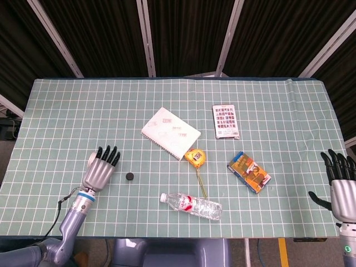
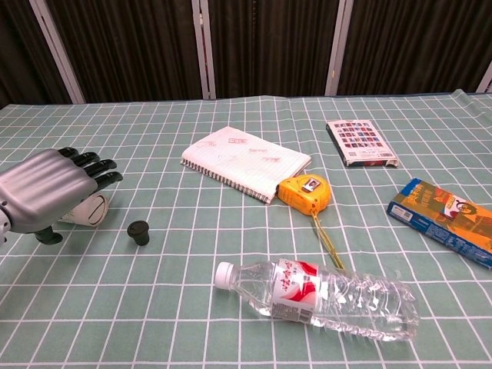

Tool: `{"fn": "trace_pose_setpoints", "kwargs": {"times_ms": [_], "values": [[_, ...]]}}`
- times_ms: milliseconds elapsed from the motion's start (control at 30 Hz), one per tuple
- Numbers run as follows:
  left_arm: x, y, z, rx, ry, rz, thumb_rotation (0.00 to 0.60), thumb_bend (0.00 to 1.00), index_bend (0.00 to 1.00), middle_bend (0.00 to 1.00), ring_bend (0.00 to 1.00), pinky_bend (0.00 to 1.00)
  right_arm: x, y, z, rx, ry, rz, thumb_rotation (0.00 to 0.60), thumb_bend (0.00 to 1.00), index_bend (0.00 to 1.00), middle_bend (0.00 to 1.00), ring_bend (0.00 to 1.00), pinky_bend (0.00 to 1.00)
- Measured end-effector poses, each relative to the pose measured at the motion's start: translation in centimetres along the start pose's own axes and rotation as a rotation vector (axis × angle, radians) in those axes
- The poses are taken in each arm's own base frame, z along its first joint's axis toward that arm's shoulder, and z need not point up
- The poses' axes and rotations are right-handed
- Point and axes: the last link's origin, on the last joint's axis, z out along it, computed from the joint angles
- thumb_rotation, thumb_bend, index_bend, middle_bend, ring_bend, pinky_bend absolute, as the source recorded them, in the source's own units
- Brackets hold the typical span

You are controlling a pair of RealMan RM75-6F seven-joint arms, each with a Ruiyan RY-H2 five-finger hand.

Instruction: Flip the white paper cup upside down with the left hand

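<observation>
The white paper cup is lying on its side at the table's left, base facing the small black cap nearby. The left hand is covering it from above, fingers straight and open; they are not gripping it. The right hand is hovering at the table's right edge, fingers spread, holding nothing.

Left hand lies over the white paper cup, which is on its side. A small black cap sits just beside on the green checked counter.
</observation>
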Motion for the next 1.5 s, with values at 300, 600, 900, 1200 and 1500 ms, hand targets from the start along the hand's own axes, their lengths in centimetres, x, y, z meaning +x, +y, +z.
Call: {"fn": "trace_pose_setpoints", "kwargs": {"times_ms": [300,600,900,1200,1500], "values": [[-0.2,-0.7,0.6,0.021,0.010,-0.037,0.600,0.09,0.47,0.37,0.36,0.41,-0.2,0.0,0.1,0.001,-0.006,-0.005,0.600,0.00,0.00,0.00,0.00,0.00],[0.8,-2.7,0.8,0.058,0.061,-0.286,0.600,0.12,0.49,0.40,0.39,0.43,-0.2,-0.1,0.0,0.001,-0.008,-0.007,0.600,0.00,0.00,0.00,0.00,0.00],[2.0,-6.2,1.1,0.093,0.102,-0.929,0.600,0.13,0.48,0.37,0.37,0.42,-0.2,-0.2,0.0,0.006,-0.008,-0.002,0.600,0.00,0.00,0.00,0.00,0.00],[1.6,-6.2,1.3,-0.012,0.055,-1.627,0.600,0.12,0.48,0.36,0.36,0.42,-0.3,-0.2,0.0,0.005,-0.015,-0.008,0.600,0.00,0.00,0.00,0.00,0.00],[0.3,-2.8,1.8,-0.132,-0.048,-1.798,0.600,0.12,0.48,0.35,0.35,0.42,-0.3,0.2,0.1,-0.010,-0.016,-0.006,0.600,0.00,0.00,0.00,0.00,0.00]]}}
